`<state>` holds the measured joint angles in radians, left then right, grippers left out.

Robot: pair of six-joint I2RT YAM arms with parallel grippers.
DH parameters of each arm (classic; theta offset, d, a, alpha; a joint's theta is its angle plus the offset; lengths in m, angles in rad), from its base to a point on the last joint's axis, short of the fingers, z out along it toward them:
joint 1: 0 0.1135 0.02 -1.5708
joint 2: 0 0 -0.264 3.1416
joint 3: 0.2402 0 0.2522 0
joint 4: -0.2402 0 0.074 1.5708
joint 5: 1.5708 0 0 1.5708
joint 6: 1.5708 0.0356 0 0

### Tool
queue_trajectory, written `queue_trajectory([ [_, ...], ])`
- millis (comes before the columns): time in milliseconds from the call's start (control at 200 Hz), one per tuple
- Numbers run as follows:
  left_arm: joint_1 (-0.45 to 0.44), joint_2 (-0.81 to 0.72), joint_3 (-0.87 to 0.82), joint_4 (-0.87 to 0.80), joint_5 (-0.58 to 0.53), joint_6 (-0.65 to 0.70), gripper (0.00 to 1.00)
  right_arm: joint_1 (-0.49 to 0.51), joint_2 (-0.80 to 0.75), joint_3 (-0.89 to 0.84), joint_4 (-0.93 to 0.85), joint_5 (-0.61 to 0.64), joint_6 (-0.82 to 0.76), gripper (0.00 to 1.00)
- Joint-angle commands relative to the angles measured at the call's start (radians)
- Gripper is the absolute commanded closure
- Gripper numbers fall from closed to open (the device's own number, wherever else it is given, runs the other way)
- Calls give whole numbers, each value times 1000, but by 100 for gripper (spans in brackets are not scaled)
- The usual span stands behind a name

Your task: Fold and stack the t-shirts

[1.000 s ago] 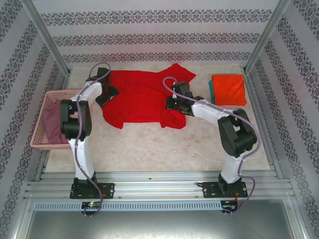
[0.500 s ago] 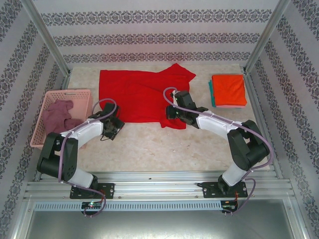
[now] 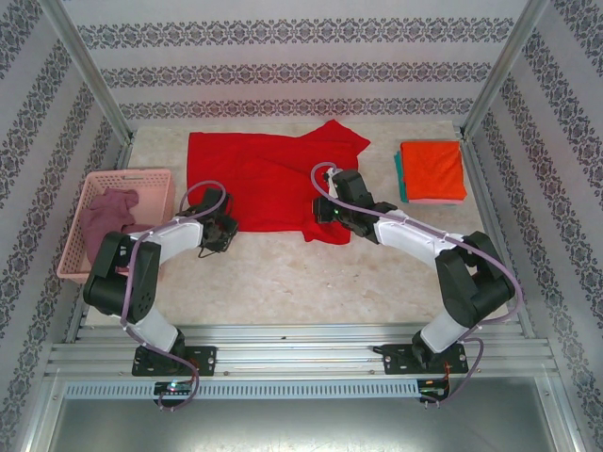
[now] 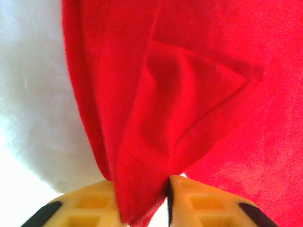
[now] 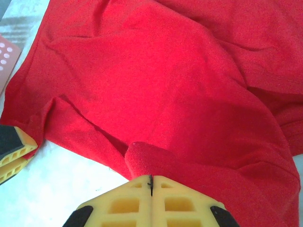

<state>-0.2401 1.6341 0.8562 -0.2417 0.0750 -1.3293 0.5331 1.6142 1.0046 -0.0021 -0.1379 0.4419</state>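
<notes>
The bright red t-shirt [image 3: 264,174] lies spread at the back middle of the table. My left gripper [image 3: 219,231] is at its near left corner, and in the left wrist view that gripper [image 4: 142,191] is shut on a bunch of the red cloth [image 4: 199,94]. At the shirt's near right edge my right gripper [image 3: 325,212] has its yellow fingers pressed together [image 5: 151,182], with nothing between them. The orange t-shirt [image 3: 433,169] lies folded on the teal one [image 3: 399,174] at the back right. The mauve t-shirt [image 3: 108,215] is crumpled in the basket.
The pink lattice basket [image 3: 75,256] stands at the table's left edge. Bare beige tabletop [image 3: 283,273] stretches between the red shirt and the arm bases. Metal frame posts and patterned walls close in the sides and back.
My left arm swung from the shirt's back left down to its near left corner. The red shirt's left side now lies flat and uncovered. The right gripper barely moved.
</notes>
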Motion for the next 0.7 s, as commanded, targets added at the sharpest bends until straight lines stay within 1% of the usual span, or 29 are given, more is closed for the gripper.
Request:
queue_trajectory([
  [0,13,14,18,19,-10,-3,87,8,-40,-23,17,-17,-21,100],
  [65,23,11,15,21,-2,6,96,10,-55,-32,20,-22,-35,100],
  [105,29,4,11,19,4,14,100,10,-73,-42,19,-28,-55,100],
  [215,52,-49,-10,2,9,39,100,10,-168,-91,-12,-48,-169,100],
  [310,85,-117,-40,-17,22,65,100,8,-281,-141,-91,-47,-287,100],
  [435,150,-185,-86,-18,92,85,100,7,-405,-180,-234,-63,-414,100],
  [555,205,-231,-122,-26,144,99,100,6,-496,-199,-343,-60,-416,100],
  [694,249,-280,-154,-39,177,113,100,8,-598,-263,-374,-103,-397,100],
])
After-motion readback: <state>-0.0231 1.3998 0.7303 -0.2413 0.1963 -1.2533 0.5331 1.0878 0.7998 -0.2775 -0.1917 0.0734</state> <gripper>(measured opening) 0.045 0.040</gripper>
